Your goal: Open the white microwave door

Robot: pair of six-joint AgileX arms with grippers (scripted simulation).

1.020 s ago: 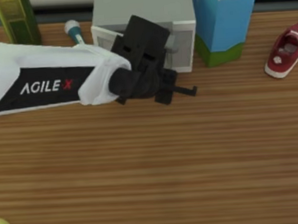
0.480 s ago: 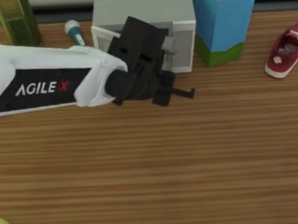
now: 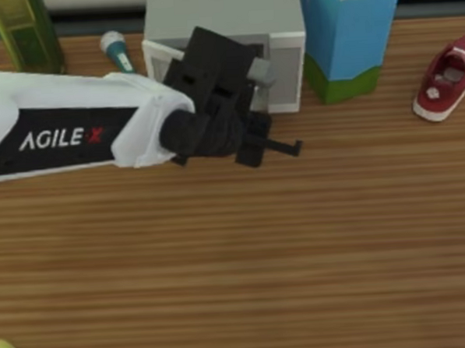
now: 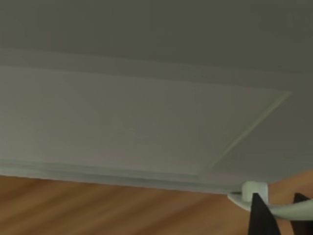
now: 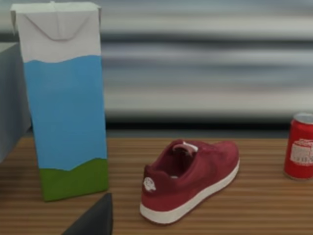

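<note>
Microwave door at the back of the counter, left of centre in the overhead view, between a small teal-tipped object on its left and a tall blue, white and green carton on its right. Lies flush with the oven front, so judged not yet opened.

Left hand pressed up against the front of the microwave, right at the silver handle. In the left wrist view, door panel fills nearly everything, with the pale handle strip running past the hand at the edge of the picture. Clenched or released: cannot tell from either view. Right arm parked outside the overhead view, facing the carton, a red shoe and a red can.

Step in hand, as judged: secure the handle, then draw the door outward.

- Confirm a firm hold on the strip before pulling; a thin bar slips easily.
- Handle on the right edge of the door suggests a hinge on the left, so pull along an arc around that left edge, not straight back.
- Let the wrist turn with the panel to stay square to the handle.
- Go slowly; a light oven may slide on the wood if tugged.
- Keep clear of the carton just beside the oven.
</note>
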